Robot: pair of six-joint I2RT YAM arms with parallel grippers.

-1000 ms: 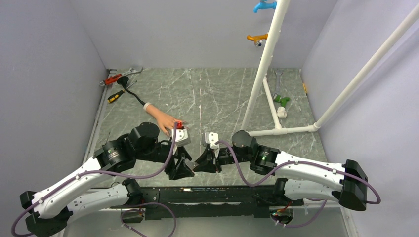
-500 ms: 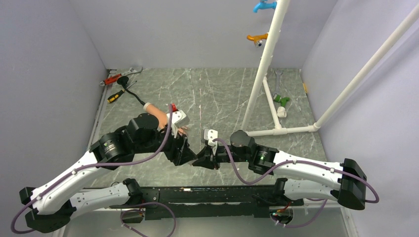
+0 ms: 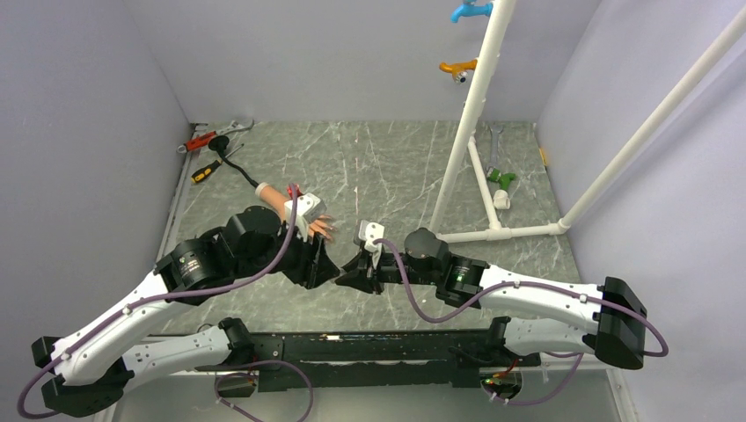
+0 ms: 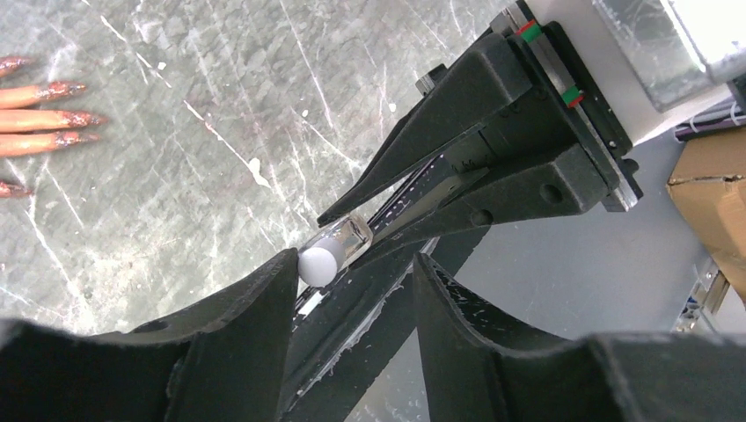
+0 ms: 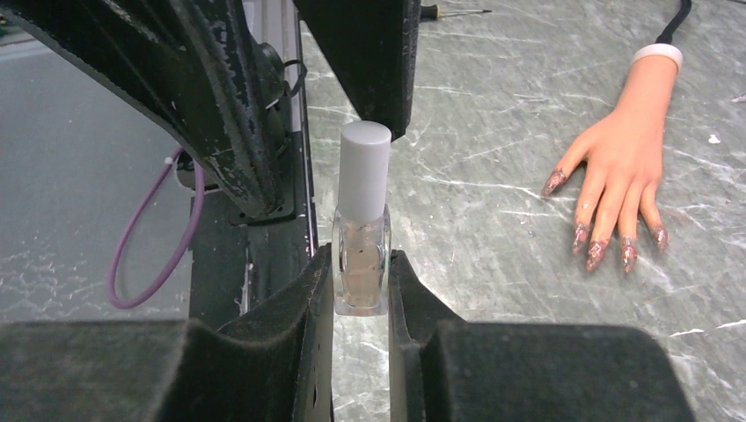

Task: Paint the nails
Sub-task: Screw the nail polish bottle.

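The right hand point(image 5: 361, 290) pinches a small clear bottle point(image 5: 362, 264) upright, seemingly so the left hand point(image 4: 352, 268), spread around its white cap point(image 5: 364, 167), can twist it off; the mannequin's nails point(image 5: 596, 255) rest on the table point(image 5: 493, 105) nearby, far-left.

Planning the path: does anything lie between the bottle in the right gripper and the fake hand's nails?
Nothing visible does. Only table surface lies between the bottle in the right gripper and the nails. The left gripper is open near the cap.
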